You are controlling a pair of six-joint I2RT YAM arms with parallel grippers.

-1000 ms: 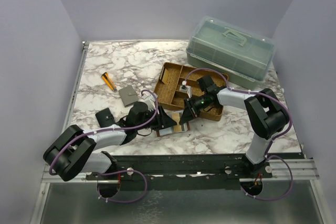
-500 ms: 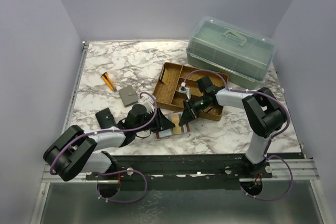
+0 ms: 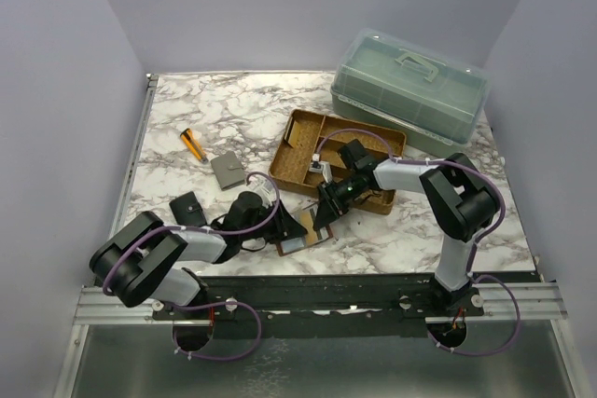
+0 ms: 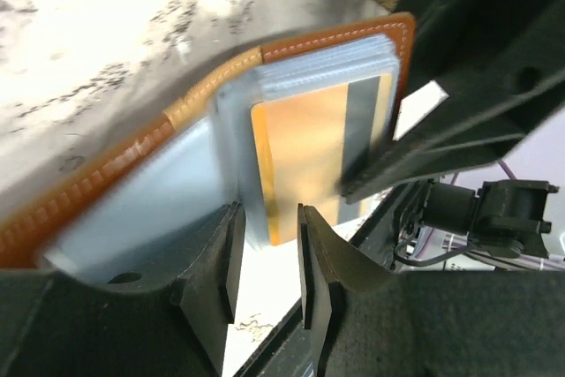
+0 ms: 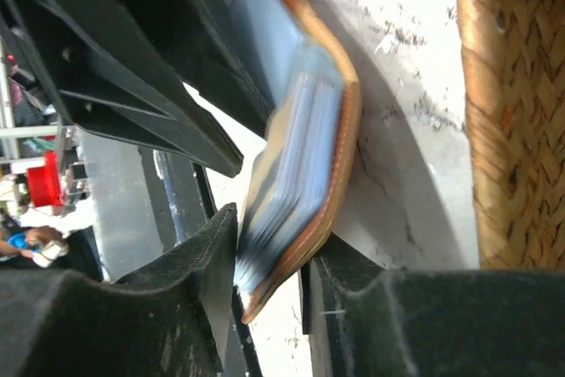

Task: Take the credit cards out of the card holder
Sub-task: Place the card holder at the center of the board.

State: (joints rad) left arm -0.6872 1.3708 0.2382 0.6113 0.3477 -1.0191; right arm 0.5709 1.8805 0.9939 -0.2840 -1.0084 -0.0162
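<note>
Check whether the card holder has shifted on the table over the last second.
Yes. Against the unmoved grey wallet, the card holder has slid toward the near edge of the table and slightly left.

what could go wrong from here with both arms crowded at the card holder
1. The right end effector straddles a whole edge of the card holder, cover and sleeves together, so a pull may drag the holder instead of freeing the orange credit card.
2. The left end effector sits very close over the same holder, so the fingers could collide.
</note>
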